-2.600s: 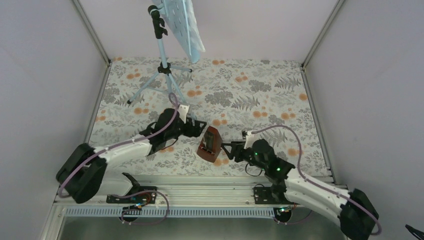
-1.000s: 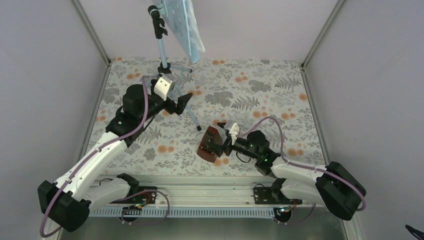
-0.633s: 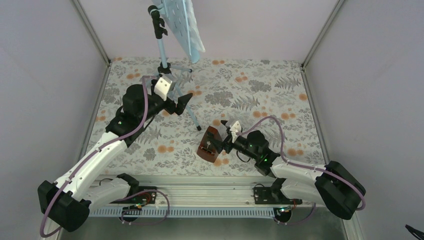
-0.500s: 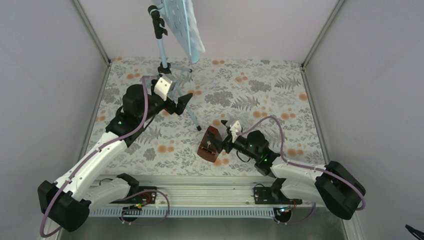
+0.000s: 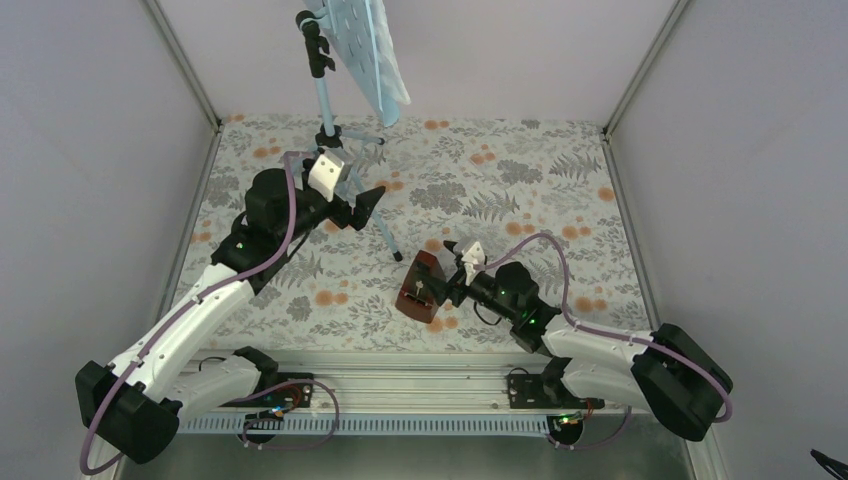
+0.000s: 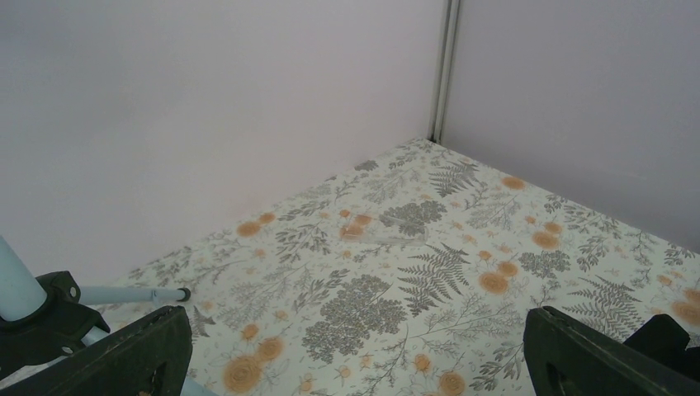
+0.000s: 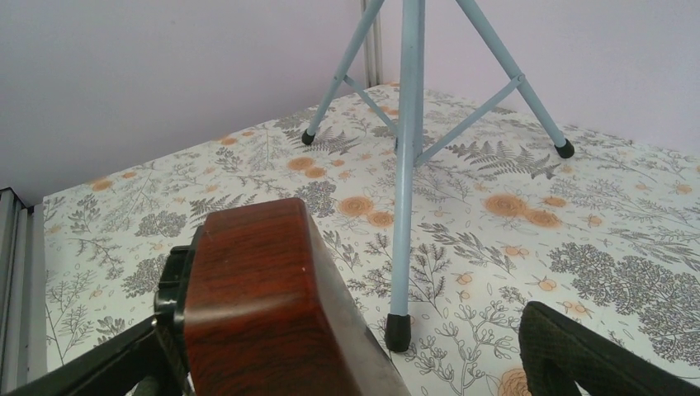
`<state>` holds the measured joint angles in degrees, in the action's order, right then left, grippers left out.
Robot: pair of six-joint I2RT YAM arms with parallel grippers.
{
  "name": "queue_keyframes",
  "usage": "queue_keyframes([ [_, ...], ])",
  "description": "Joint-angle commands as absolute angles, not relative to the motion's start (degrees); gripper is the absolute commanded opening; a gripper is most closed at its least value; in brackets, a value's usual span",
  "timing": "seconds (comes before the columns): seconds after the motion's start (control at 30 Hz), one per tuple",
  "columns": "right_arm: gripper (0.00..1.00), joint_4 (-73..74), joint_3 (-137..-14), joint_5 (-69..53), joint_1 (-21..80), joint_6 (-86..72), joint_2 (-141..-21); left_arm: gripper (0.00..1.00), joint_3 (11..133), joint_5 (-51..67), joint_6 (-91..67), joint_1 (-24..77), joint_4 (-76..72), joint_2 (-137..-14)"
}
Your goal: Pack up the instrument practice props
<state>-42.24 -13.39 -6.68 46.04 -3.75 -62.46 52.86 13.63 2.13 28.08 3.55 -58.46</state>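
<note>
A patterned cloth [image 5: 520,190] covers the table, its pale ground printed with grey ferns and leaves and scattered orange blooms. 3 plain walls of a pale lilac-grey close it in: the back wall [image 5: 500,60], the left wall [image 5: 90,150] and the right wall [image 5: 740,180]. 2 slim metal posts [image 5: 185,65] rise at the far corners (the left wrist view shows 1 such corner post [image 6: 446,70] close up). Along the near edge runs a ribbed aluminium rail [image 5: 400,362]. The light is soft and even, with only faint shadows on the cloth.
</note>
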Motion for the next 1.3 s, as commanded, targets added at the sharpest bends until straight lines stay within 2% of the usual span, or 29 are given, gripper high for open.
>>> queue_keyframes([
  [0.0,0.92,-43.86,-12.47,-3.89,45.86,-4.31,-61.58,1.0,53.35,14.35,2.1,28.0,3.07,-58.09],
  [0.2,0.91,-44.12,-12.22,-3.56,45.79,-4.46,-61.7,1.0,53.28,14.2,2.1,27.98,3.12,-58.03],
  [0.3,0.87,-44.57,-11.8,-3.21,45.79,-4.65,-61.23,1.0,53.28,14.15,2.18,27.99,3.14,-58.06],
  [0.57,0.88,-44.48,-10.92,-2.77,45.78,-5.11,-60.22,1.0,53.35,14.35,2.19,28.01,3.16,-57.95],
  [0.9,0.77,-44.82,-10.94,-2.32,45.79,-5.5,-60.43,1.0,53.34,14.33,2.1,27.97,3.16,-57.85],
  [1.17,0.76,-44.64,-12.48,-2.36,45.77,-5.46,-62.67,1.0,53.35,14.24,2.2,28.03,3.13,-57.83],
  [1.27,0.72,-45.11,-12.81,-2.66,45.68,-5.55,-63.22,1.0,53.27,14.23,2.14,27.93,3.16,-57.83],
])
